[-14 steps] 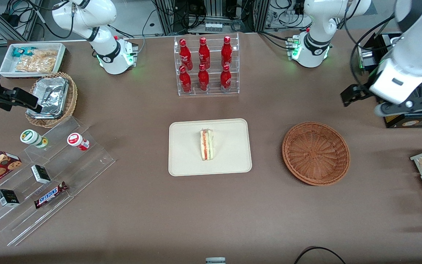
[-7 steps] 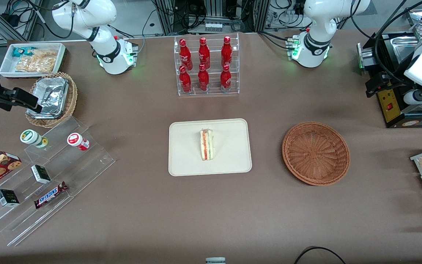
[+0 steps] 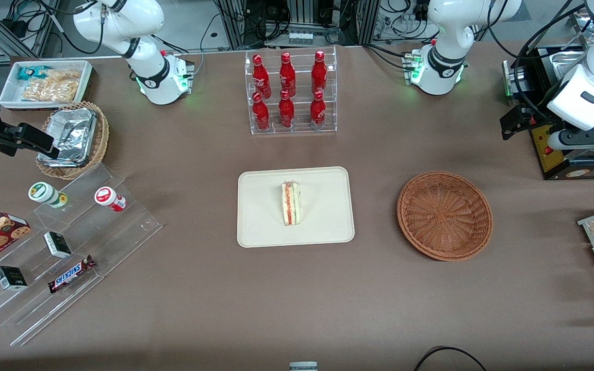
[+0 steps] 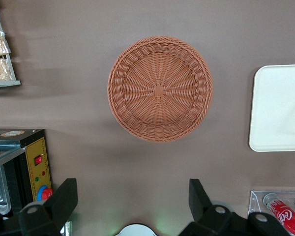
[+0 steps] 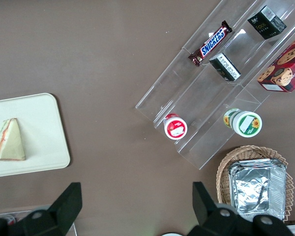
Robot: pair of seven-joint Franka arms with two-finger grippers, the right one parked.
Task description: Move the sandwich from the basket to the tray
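The hand [image 4: 130, 199] has shifted a little since half a second ago, while the sandwich [image 3: 291, 202] has stayed on the tray [image 3: 261, 226].

The sandwich lies near the tray's centre, cut edge up. The basket [image 3: 445, 215] sits beside the tray, toward the working arm's end, holding nothing. The hand hangs high above the table [image 3: 297, 304], fingers [image 4: 64, 196] spread wide, gripping nothing.
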